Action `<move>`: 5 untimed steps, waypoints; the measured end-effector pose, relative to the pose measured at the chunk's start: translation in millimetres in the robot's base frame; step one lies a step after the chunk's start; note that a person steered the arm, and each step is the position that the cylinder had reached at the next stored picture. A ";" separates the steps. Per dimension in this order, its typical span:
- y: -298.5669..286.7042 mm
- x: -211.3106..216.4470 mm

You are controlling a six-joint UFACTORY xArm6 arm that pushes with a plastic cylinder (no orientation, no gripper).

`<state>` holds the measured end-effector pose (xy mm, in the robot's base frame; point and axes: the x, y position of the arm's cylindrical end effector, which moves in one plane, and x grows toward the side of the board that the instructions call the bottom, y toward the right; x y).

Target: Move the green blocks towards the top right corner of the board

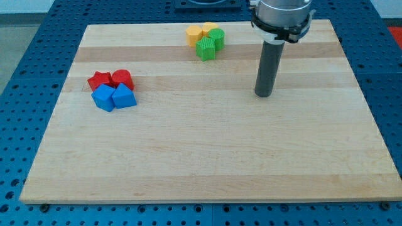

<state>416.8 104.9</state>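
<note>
Camera view shows my tip (pixel 264 95) resting on the wooden counter (pixel 207 157), in its right half, touching no block. I carry no gripper, only this dark rod, so nothing opens or clamps. Both green blocks sit near the view's top centre, well to the left of my tip: a green star-shaped block (pixel 205 48) and a green rounded block (pixel 217 37), touching two yellow blocks (pixel 200 32). Far left lie two red blocks (pixel 111 80) and two blue blocks (pixel 114 98).
</note>
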 end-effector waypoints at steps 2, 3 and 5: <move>-75.2 -38.2; -145.2 -54.0; -170.9 -73.3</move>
<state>343.5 -66.0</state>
